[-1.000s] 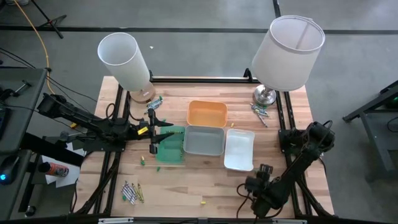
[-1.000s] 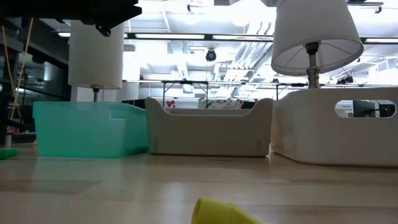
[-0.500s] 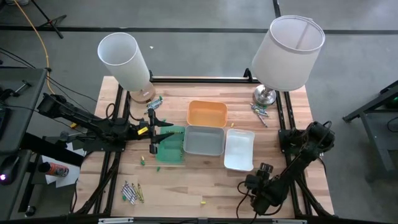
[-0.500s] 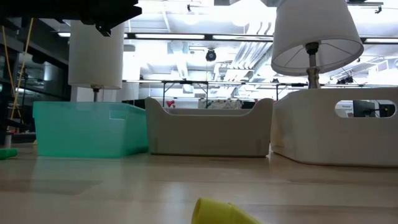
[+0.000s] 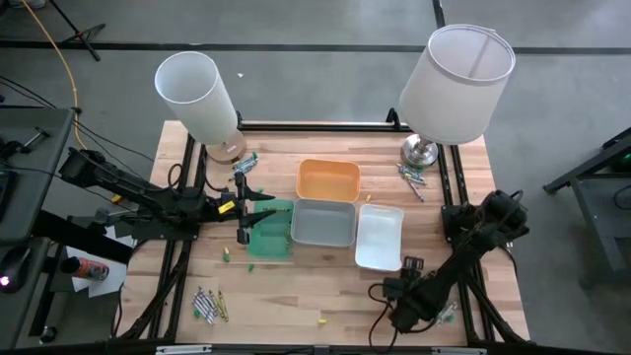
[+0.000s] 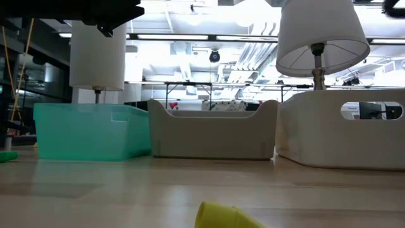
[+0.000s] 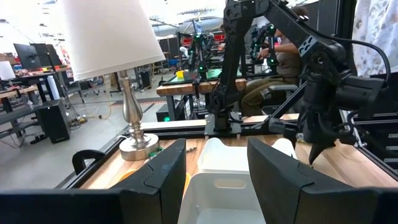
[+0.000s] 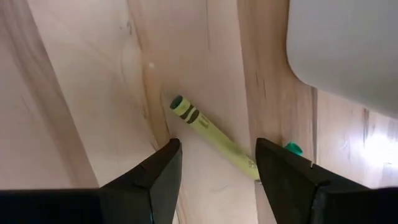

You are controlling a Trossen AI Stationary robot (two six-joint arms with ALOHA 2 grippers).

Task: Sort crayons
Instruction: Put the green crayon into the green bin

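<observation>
Crayons lie scattered on the wooden table: a bundle near the front left [image 5: 209, 304], some by the right lamp's base [image 5: 412, 177], some by the left lamp [image 5: 245, 163], and a single yellow one [image 5: 319, 320] near the front edge. My right gripper [image 5: 390, 298] points down, open, near the front right. Its wrist view shows a yellow-green crayon [image 8: 208, 130] lying flat on the wood below the gripper [image 8: 217, 168], untouched. My left gripper [image 5: 244, 212] hangs level and open [image 7: 214, 180] over the green tray [image 5: 269, 232].
Four trays stand mid-table: green, orange [image 5: 328, 179], grey [image 5: 323, 223] and white [image 5: 380, 237]. The white tray's corner [image 8: 348, 50] is close to my right gripper. Two lamps [image 5: 197, 96] [image 5: 455, 84] stand at the far corners. A green bit [image 8: 292, 148] lies by the crayon.
My right gripper has moved a little toward the table's left edge and sunk slightly, rolling somewhat about its own axis. It stays open. The left arm has kept still.
</observation>
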